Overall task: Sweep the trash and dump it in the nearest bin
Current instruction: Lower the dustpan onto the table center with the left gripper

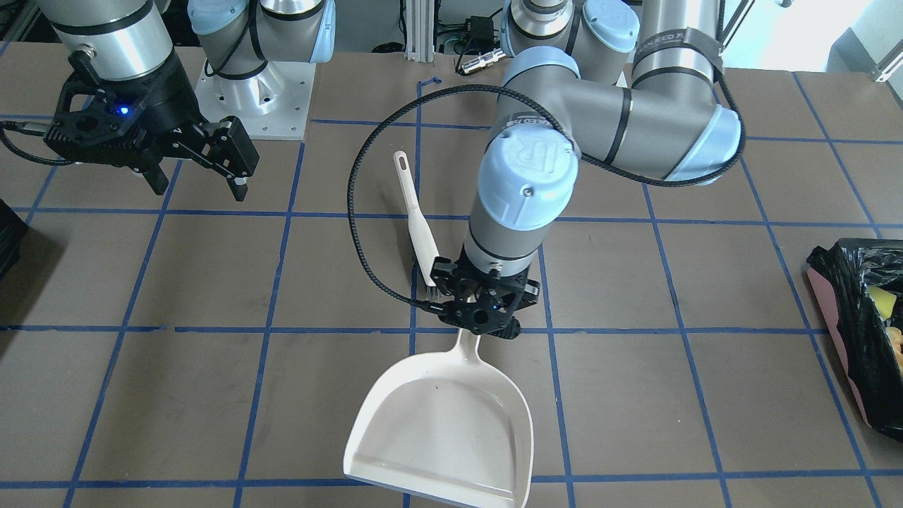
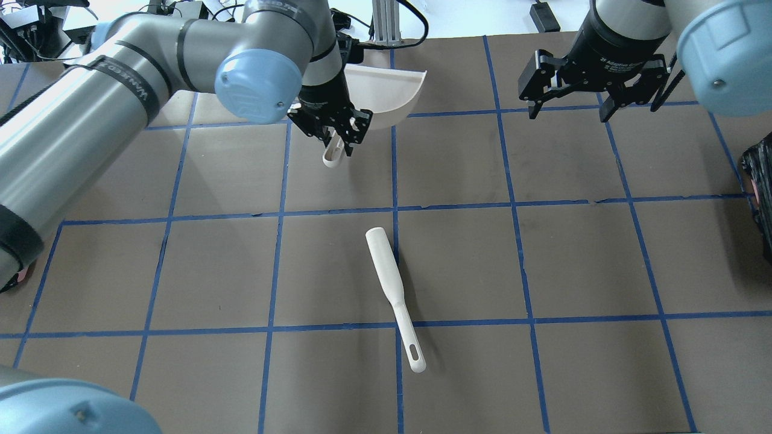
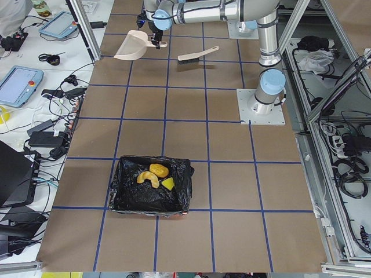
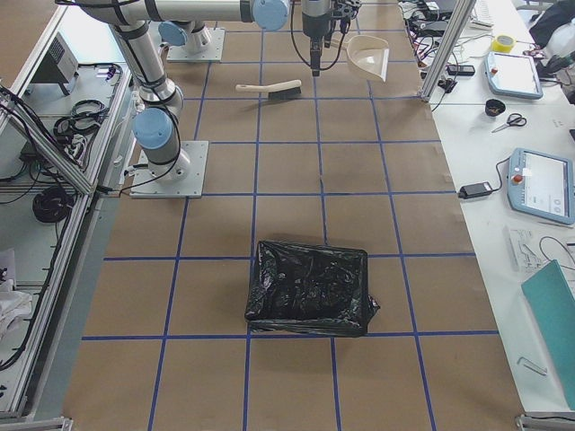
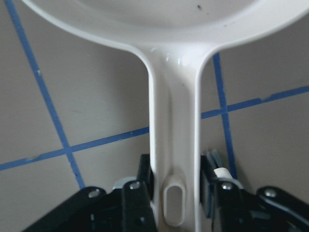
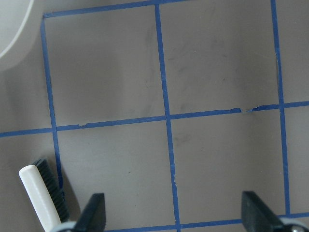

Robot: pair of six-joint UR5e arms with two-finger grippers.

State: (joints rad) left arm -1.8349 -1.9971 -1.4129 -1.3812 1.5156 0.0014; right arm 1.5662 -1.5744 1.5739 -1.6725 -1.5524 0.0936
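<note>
My left gripper is shut on the handle of the empty white dustpan. The left wrist view shows its fingers on both sides of the handle. The trash lies inside the bin at the table's left end: the yellow sponge and the orange fruit pieces. This bin also shows at the right edge of the front-facing view. My right gripper is open and empty above the table, away from the dustpan.
The white brush lies flat mid-table and also shows in the right wrist view. A second black-lined bin stands at the table's right end. Blue tape marks a grid on the brown table.
</note>
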